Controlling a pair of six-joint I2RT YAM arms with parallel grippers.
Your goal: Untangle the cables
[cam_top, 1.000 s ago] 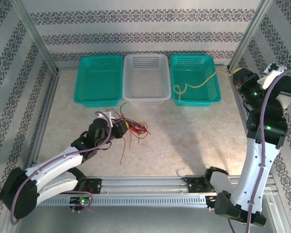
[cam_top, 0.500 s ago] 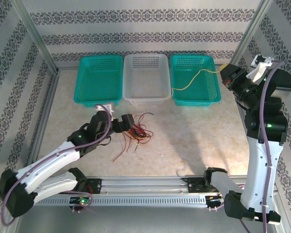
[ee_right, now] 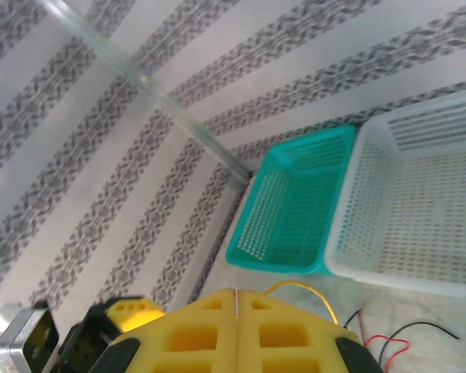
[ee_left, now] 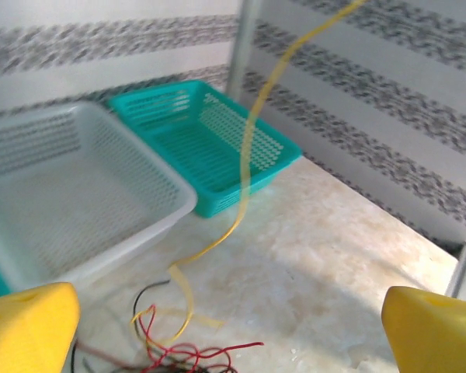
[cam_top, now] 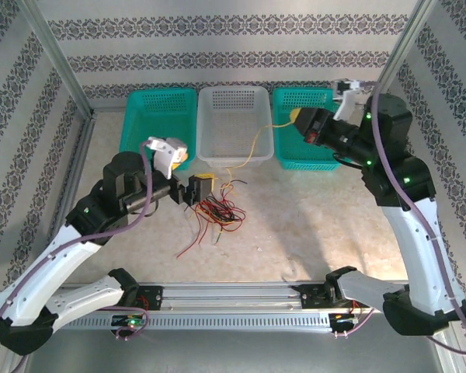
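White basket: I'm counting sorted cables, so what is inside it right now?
The white basket looks bare inside, no cable on its mesh floor. From above, the yellow cable hangs across its front right corner, hiding just a thin strip there.

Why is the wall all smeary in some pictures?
Left wrist view: the wallpaper and yellow cable streak, which looks like motion blur; right wrist view: the wallpaper smears too, the white basket less; top view: sharp, evenly lit.
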